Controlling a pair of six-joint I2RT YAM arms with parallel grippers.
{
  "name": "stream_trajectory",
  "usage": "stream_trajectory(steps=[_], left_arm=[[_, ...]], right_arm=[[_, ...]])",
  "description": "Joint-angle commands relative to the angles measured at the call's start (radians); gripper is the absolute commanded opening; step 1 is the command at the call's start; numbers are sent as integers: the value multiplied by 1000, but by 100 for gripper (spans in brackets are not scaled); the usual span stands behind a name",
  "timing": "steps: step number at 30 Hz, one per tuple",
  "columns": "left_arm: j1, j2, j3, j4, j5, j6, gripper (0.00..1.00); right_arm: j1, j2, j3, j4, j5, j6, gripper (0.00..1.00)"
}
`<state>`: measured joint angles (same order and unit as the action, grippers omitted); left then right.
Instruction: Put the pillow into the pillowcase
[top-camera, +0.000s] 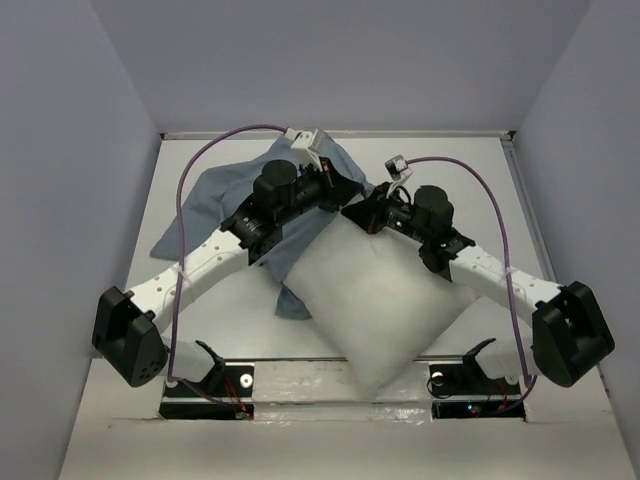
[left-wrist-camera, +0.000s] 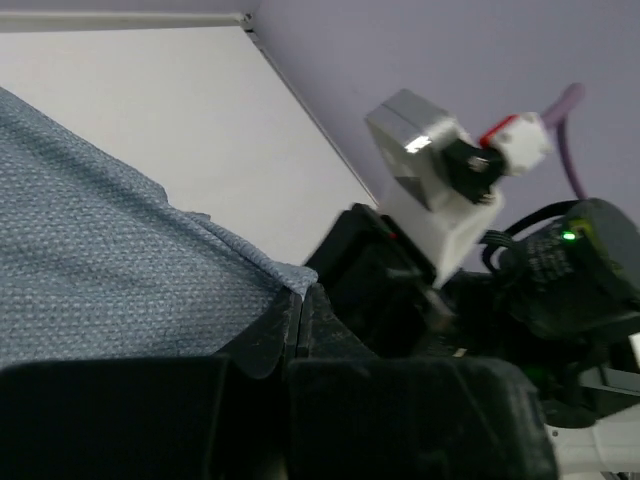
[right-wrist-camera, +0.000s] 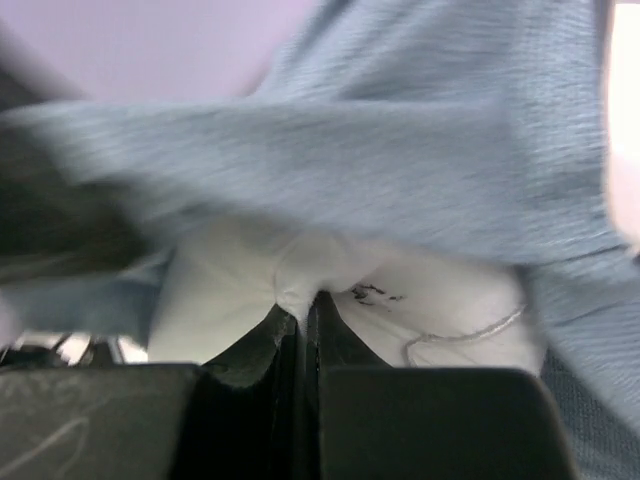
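1. Top view.
   - The pillow (top-camera: 385, 300) lies diagonally, with one corner at the near edge of the desk (top-camera: 480, 175) and the opposite corner toward the desk's middle.
   - The pillowcase (top-camera: 215, 195) is crumpled toward the far-left corner, and a flap of it reaches the pillow's far corner.
   - The left gripper (top-camera: 338, 182) and right gripper (top-camera: 358, 213) sit close together at that corner. I cannot tell from above how their jaws stand.

2. Left wrist view.
   - The left gripper (left-wrist-camera: 298, 300) is pinched tight on an edge fold of the pillowcase (left-wrist-camera: 100, 260).
   - I cannot tell whether it holds one layer or both.
   - Risk: if it holds both layers, the mouth stays sealed and the pillow only shoves the cloth along.
   - Risk: the right arm's housing is just beside it, so a collision looks likely.

3. Right wrist view.
   - The right gripper (right-wrist-camera: 305, 300) is clamped on a small nub of the pillow (right-wrist-camera: 230, 285) corner, with the pillowcase (right-wrist-camera: 420, 160) draped over it.
   - Risk: the bite on soft stuffing is shallow and could slip under a pull.
   - Most of the pillow appears to be outside the case, so its bulk may snag at the opening.
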<state>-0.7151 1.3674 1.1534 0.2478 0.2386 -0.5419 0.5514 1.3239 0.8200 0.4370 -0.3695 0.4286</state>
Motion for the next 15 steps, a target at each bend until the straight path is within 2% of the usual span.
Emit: stream_trajectory(steps=[1, 2, 6, 8, 9, 10, 11, 13, 14, 15], left_arm=[[-130, -64, 31, 117, 87, -82, 0], [-174, -60, 31, 119, 85, -87, 0], [-204, -68, 12, 122, 44, -124, 0], [-202, -67, 26, 78, -12, -122, 1], [-202, -64, 26, 76, -16, -128, 6], [-202, -57, 29, 76, -21, -128, 14], [-202, -54, 32, 56, -51, -122, 32], [-198, -48, 37, 25, -91, -89, 55], [-195, -50, 38, 10, -108, -70, 67], [-193, -53, 43, -46, -180, -47, 85]], right_arm=[[-11, 133, 83, 350, 185, 88, 0], [-11, 161, 88, 364, 204, 102, 0], [-48, 233, 33, 411, 277, 240, 0], [-57, 212, 7, 348, 354, 239, 0], [-67, 196, 14, 309, 363, 233, 0], [-76, 190, 42, 223, 382, 228, 0], [-76, 186, 54, 192, 400, 213, 0], [-87, 164, 71, 99, 397, 191, 2], [-87, 153, 82, 62, 403, 176, 6], [-87, 141, 87, 28, 426, 158, 14]])
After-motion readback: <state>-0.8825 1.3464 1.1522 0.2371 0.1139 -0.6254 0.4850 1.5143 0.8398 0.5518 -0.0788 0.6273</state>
